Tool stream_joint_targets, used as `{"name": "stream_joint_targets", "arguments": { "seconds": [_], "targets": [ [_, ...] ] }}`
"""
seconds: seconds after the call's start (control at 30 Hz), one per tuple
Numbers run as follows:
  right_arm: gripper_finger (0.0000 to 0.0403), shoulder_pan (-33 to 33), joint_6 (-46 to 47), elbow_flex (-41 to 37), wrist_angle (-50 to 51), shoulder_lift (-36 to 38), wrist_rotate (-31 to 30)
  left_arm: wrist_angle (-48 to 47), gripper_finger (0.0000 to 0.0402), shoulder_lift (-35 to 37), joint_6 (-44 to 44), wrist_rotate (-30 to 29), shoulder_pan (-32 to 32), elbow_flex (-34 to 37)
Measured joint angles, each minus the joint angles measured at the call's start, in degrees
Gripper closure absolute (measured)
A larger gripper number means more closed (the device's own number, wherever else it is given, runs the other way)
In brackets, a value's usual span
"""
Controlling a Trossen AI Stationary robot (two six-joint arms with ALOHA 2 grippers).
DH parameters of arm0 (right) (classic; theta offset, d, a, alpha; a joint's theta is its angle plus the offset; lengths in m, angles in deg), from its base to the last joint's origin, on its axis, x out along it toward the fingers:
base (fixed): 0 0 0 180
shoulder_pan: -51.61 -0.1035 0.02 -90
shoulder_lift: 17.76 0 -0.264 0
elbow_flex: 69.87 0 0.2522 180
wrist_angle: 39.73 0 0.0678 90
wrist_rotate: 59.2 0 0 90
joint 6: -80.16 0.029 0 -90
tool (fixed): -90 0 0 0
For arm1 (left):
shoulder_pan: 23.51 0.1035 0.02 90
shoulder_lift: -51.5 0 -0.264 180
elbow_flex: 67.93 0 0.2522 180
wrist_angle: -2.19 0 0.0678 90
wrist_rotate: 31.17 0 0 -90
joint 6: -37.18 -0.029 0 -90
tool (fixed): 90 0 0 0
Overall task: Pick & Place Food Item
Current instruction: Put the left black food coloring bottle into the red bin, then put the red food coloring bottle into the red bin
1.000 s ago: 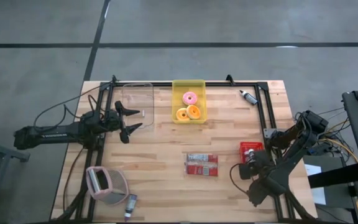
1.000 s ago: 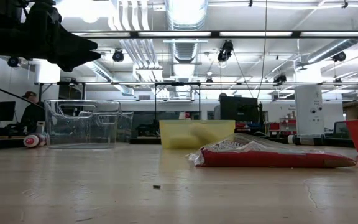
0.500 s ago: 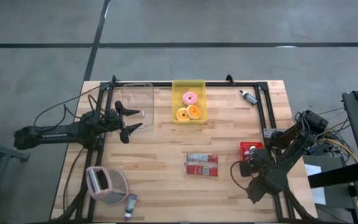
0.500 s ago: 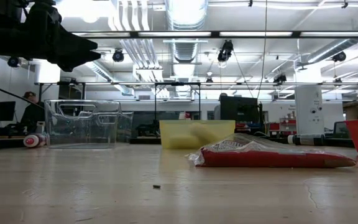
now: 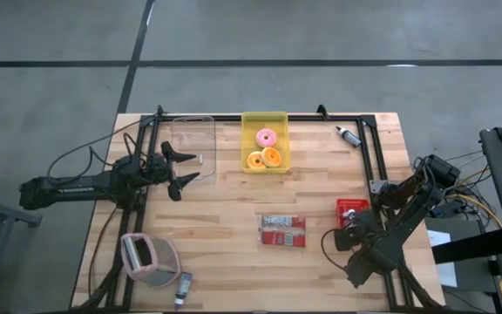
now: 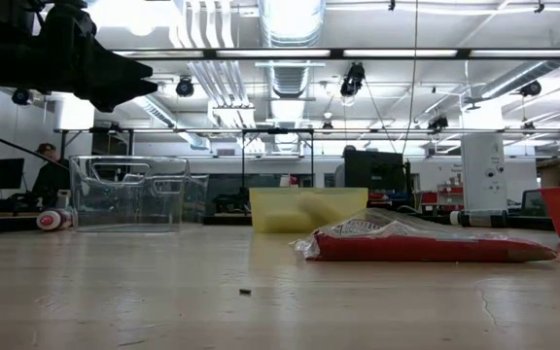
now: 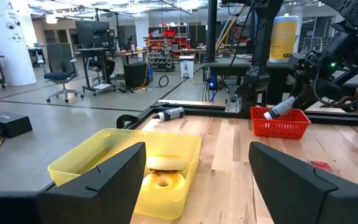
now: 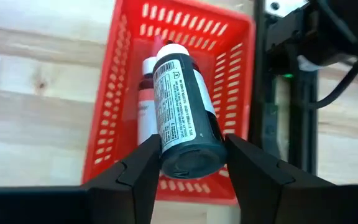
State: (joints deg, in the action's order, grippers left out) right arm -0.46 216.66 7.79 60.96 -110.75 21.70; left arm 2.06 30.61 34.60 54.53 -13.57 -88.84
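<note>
My right gripper is shut on a dark bottle that has a white cap and a printed label. It holds the bottle over a red mesh basket at the table's right side. A second, dark red bottle lies inside the basket. The left wrist view shows the held bottle slanting over the basket. My left gripper waits open at the table's left, pointing level toward the yellow bin. My right gripper pinches the bottle's bottom end between its two fingers, one on each side of the round body. The fingers slant down from above and lie along the bottle. The bottle is tilted, cap end lowest, over the inside of the basket.
The yellow bin with three donuts stands at the far middle, beside a clear tub. A red packet lies mid-table. A small bottle lies far right. A pink holder and a tube are near left.
</note>
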Motion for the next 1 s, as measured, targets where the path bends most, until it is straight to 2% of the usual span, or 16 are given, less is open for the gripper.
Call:
{"name": "stream_joint_targets", "arguments": {
  "seconds": [0.33, 0.77, 1.0],
  "targets": [
    [0.0200, 0.0, -0.2, 0.2, -0.3, 0.0, 0.0, 0.0, 0.0110, 0.0, 0.0, 0.0, 0.0, 0.0],
    [0.0188, 0.0, -0.2, 0.1, -0.3, 0.0, -0.3, 0.0, 0.0112, 0.0, 0.0, 0.0, 0.0, 0.0],
    [0.0188, 1.6, -1.6, 2.3, -0.3, 0.0, -8.1, 0.0, 0.0112, 0.0, 0.0, 0.0, 0.0, 0.0]
  ]
}}
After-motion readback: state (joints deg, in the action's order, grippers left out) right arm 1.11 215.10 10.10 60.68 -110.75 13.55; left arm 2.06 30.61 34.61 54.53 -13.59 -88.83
